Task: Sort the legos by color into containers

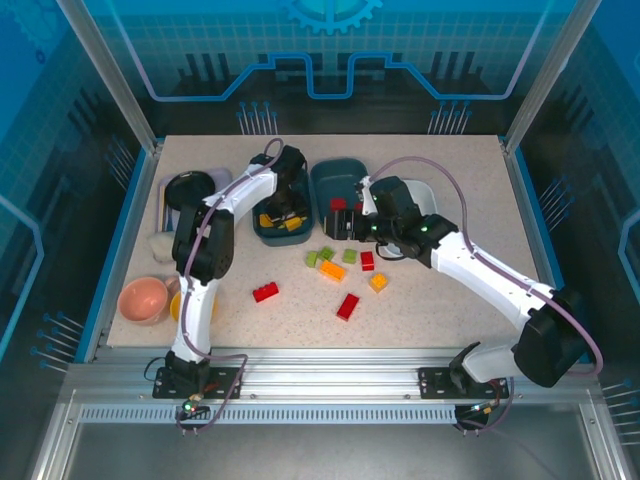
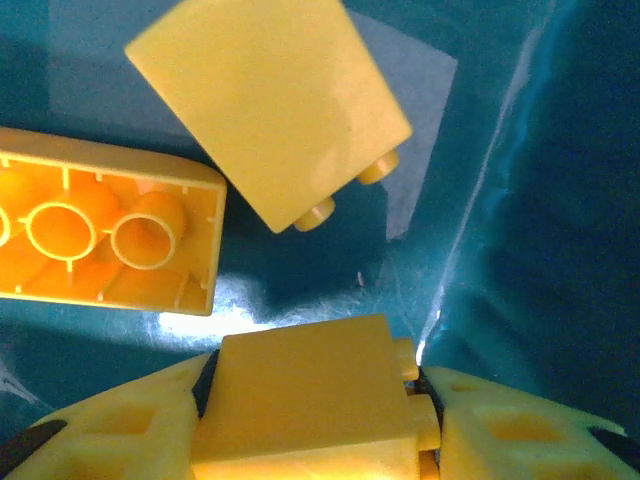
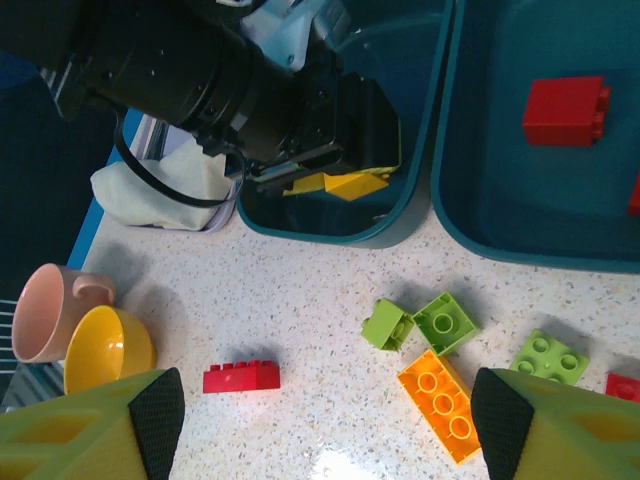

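Observation:
My left gripper (image 2: 320,405) reaches down into the left teal bin (image 1: 258,232). A yellow brick (image 2: 300,375) lies between its fingers, with a thin dark gap at the left finger, so the jaws stand open. Two more yellow bricks (image 2: 265,110) (image 2: 100,235) rest on the bin floor. The middle teal bin (image 1: 335,175) holds a red brick (image 3: 565,110). The white bin (image 1: 428,192) is partly hidden by the right arm. My right gripper (image 3: 325,420) hangs wide open and empty above the table. Below it are loose green (image 3: 445,322), orange (image 3: 438,404) and red (image 3: 241,376) bricks.
A pink mug (image 1: 143,299) and a yellow bowl (image 1: 180,305) sit at the near left. A black plate (image 1: 190,190) on a grey tray and a white cloth (image 1: 162,245) are at the far left. More loose bricks (image 1: 347,306) lie mid-table.

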Tool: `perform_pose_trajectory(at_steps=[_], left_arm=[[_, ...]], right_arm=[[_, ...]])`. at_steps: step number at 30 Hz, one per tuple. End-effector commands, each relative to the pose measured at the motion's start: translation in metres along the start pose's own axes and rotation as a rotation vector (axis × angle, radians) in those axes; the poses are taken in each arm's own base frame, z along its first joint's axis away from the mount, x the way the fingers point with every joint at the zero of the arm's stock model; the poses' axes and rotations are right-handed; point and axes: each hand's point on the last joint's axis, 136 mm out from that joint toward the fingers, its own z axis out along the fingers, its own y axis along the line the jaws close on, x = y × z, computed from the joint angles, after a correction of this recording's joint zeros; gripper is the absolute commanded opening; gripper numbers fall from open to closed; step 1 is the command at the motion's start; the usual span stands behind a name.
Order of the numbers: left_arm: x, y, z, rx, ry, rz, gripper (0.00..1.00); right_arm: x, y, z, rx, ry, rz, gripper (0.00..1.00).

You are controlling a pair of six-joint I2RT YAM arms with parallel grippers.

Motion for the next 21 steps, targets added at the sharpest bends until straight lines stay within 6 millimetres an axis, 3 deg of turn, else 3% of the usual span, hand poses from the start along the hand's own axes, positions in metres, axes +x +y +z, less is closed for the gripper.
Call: perform_pose_trajectory(at_steps=[1,7,11,15,18,21], left_arm=[[-0.002,-0.006,-0.019,0.04,0.009,0.013,0.59],[-0.002,-0.013,-0.064,0.105,-0.054,0.015,0.71],[0.008,-0.002,-0.104,0.128,-0.117,-0.008,0.75],[0.041,0.034,-0.136,0.142,-0.161,-0.091,0.78],[0.077,0.075,-0.146,0.119,-0.169,-0.191,0.79],[0.112,0.11,-0.15,0.115,-0.175,-0.284,0.8]], right_arm=[[0.011,-0.004,-0.001,0.053,0.043,-0.037,0.78],[0.035,-0.006,-0.005,0.105,0.108,-0.212,0.78],[0.066,0.008,0.006,0.068,0.211,-0.417,0.78],[0.109,0.042,0.026,-0.084,0.33,-0.65,0.78],[0.138,0.069,0.043,-0.213,0.388,-0.846,0.79],[0.158,0.082,0.065,-0.266,0.413,-1.009,0.82]])
